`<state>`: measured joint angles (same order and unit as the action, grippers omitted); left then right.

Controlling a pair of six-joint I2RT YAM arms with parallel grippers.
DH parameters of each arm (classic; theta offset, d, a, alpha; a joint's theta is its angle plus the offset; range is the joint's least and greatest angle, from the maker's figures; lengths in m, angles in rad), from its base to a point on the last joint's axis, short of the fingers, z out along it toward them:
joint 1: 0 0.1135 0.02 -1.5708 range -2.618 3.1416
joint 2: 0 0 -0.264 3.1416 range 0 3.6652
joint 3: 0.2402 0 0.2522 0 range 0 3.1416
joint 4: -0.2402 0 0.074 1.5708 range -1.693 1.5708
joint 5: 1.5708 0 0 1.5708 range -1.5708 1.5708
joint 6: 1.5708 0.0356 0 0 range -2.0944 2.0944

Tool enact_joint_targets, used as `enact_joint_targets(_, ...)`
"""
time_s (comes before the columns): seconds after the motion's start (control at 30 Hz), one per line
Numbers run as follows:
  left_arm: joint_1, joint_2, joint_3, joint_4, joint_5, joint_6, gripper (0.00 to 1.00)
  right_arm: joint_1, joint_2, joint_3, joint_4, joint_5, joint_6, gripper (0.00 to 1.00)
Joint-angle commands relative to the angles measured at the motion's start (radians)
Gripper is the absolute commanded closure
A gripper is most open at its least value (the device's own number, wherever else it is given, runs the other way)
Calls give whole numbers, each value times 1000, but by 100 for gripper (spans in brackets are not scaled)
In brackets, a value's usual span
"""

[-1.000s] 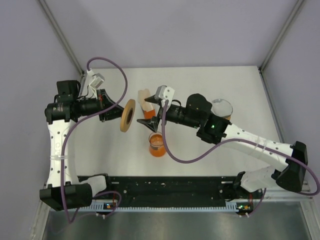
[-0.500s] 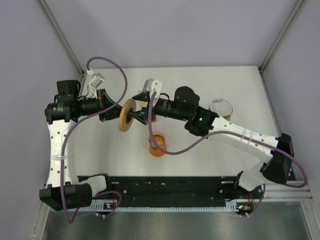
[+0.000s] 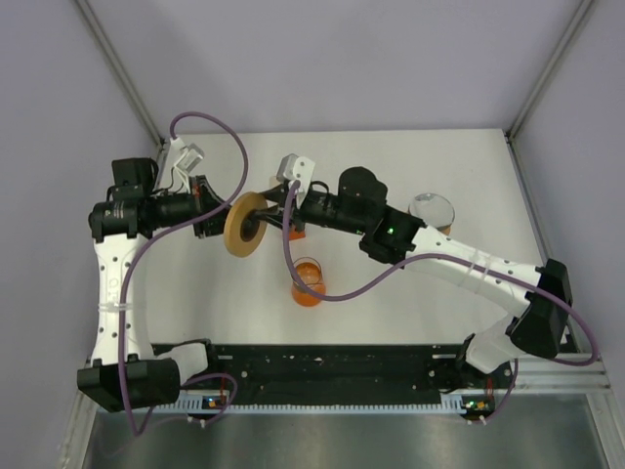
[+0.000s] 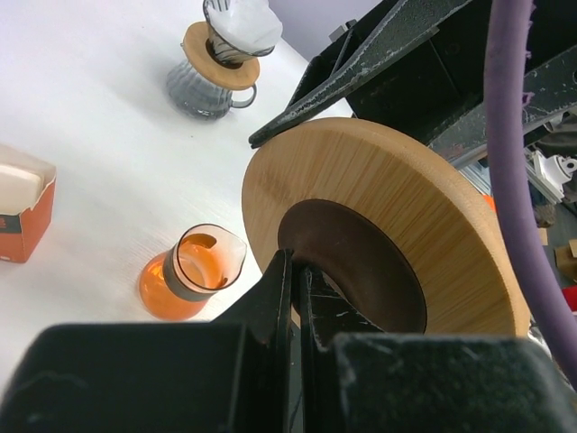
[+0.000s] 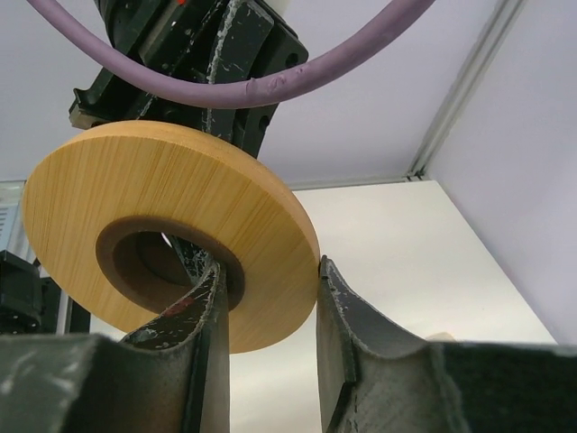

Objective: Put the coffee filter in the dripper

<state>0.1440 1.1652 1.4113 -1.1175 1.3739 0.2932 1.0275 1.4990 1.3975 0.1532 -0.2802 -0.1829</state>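
Left gripper [image 4: 290, 266] is clamped on the round tan wooden dripper ring [image 4: 383, 171]. Right gripper [image 5: 269, 271] straddles its rim, can't tell if it's pinching. If both tug, it could twist loose. White paper coffee filter [image 4: 245, 20] sits far right, in a grey glass pot [image 4: 194, 90].

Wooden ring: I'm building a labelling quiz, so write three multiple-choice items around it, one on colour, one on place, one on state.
1. The beaker on the table is: A blue; B orange; C green.
2. Where is the wooden ring? A flat on the table; B in the air; C on the beaker.
3. The left end effector is: A shut on the ring; B open; C unseen.
Key: B, its glass shows orange; B, it is held clear of the table; A, its fingers close at the hole's edge.
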Motion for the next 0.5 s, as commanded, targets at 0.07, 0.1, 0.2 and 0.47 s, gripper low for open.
enact_joint_targets(0.07, -17, -12, 12, 94, 19, -64, 85, 8, -19, 23, 14, 30, 29, 100)
enact_joint_targets(0.1, -15, -10, 20, 94, 5, -68, 75, 0, -25, 18, 8, 30, 40, 100)
enact_joint_targets(0.2, -8, -4, 50, 90, -54, -62, 52, -36, -51, -8, -9, 24, 83, 100)
enact_joint_targets(0.47, 17, 11, 77, 122, -329, -77, 32, -93, -125, -35, -277, 176, 85, 100)
